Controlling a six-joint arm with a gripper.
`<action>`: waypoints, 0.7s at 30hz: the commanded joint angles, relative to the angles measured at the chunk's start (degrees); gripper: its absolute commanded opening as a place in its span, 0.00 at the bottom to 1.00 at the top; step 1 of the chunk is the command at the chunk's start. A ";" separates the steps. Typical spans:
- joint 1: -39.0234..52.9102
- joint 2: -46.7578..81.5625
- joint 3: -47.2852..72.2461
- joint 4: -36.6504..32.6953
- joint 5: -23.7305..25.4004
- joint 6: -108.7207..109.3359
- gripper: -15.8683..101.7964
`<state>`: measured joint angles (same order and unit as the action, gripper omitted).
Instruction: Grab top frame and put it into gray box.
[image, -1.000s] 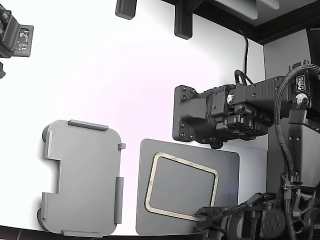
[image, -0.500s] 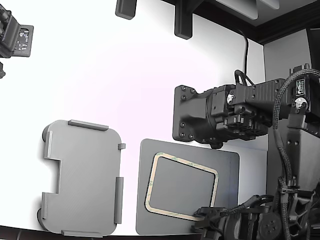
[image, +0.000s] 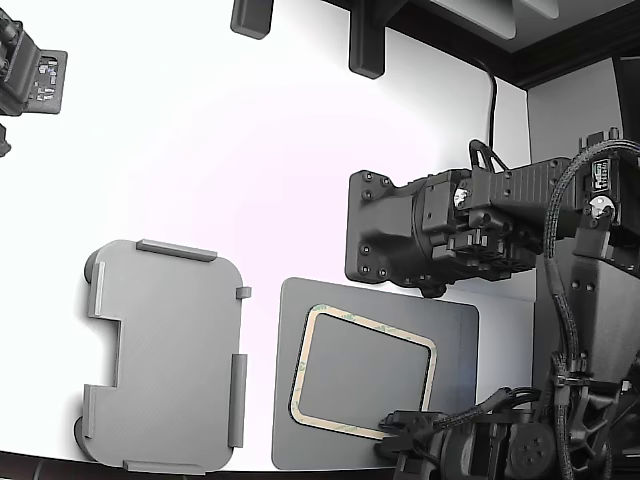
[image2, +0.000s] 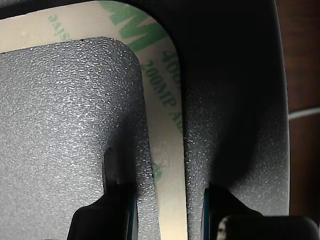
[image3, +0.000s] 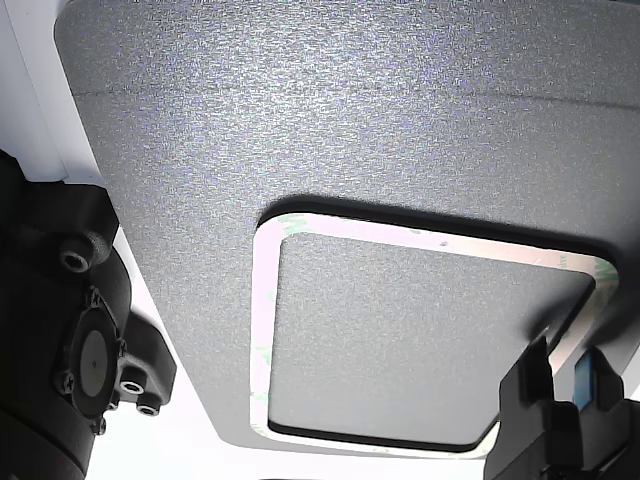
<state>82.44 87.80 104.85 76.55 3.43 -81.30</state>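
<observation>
The top frame is a thin beige outline with green print, lying flat on a dark gray mat at the exterior view's lower middle. The gray box, a light gray tray with edge tabs, lies apart to the exterior view's left. My gripper is low at the frame's near right corner. In the wrist view my gripper is open, one finger on each side of the frame's strip, with gaps visible. The other view shows the gripper straddling the frame near a corner.
My own black arm's bulky base stands by the mat's far edge, with cables and a mount at the exterior view's right. Black fixtures stand at the white table's far edge. A black device sits far left.
My gripper has crept a little toward the exterior view's left, onto the frame's near right corner. The frame, mat, gray box and my arm's base have not moved.
</observation>
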 joint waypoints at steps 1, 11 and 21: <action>-0.53 1.32 -0.88 -0.44 0.09 -0.09 0.56; -0.35 1.05 0.35 -2.29 0.53 0.44 0.46; -0.26 2.02 0.44 -2.90 1.58 -2.29 0.04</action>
<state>82.71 88.51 106.96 73.04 4.57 -83.76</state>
